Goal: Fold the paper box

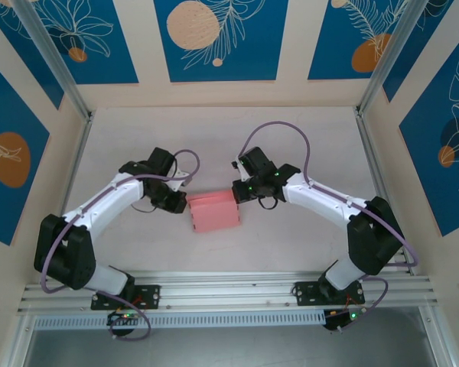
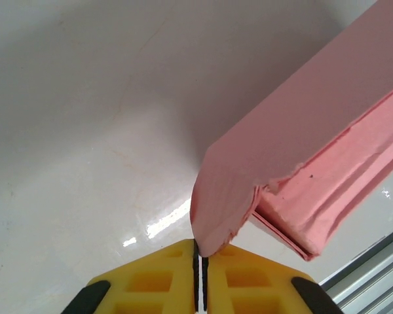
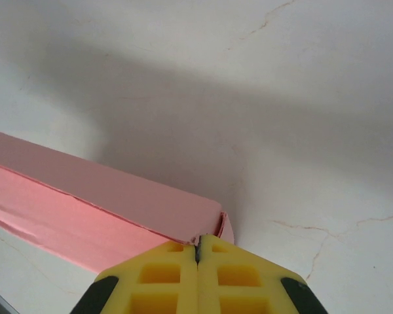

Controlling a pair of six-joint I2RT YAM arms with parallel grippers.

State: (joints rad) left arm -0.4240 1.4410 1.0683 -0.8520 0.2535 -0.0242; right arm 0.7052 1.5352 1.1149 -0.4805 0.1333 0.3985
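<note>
1. The left pincer (image 2: 200, 256) is at the left edge of the paper box (image 1: 213, 212). Its yellow fingers (image 2: 157, 284) are pressed together with only a hairline slit between them. The rounded corner of a pink flap is nipped in that slit, so I'd call it clamped on the box's flap.

2. The box is held up off the white tabletop (image 1: 291, 138), with one pincer on each side of it. It's a flattish pink rectangle. From the left wrist view its end looks like stacked thin layers with slightly ragged edges, and the pinched flap curves instead of lying straight.

3. My take on handling: it's very light and pretty floppy. It should crease wherever it gets bent and could tear at those raw edges if yanked. The surface under the box looks glossy, so I'd expect the box to slide if it's set down and pushed from one side only.

4. As for where to grab, I'd go for flap edges and corners, close to a fold line, with a shallow bite. Squeezing the middle of the box would probably just crush the panel.

5. The right pincer (image 3: 198, 243) is at the box's far right corner, with its fingers together. The pink corner runs right up to the slit and looks nipped there. The bite is tiny though, so I can't be fully sure how much card it has.
</note>
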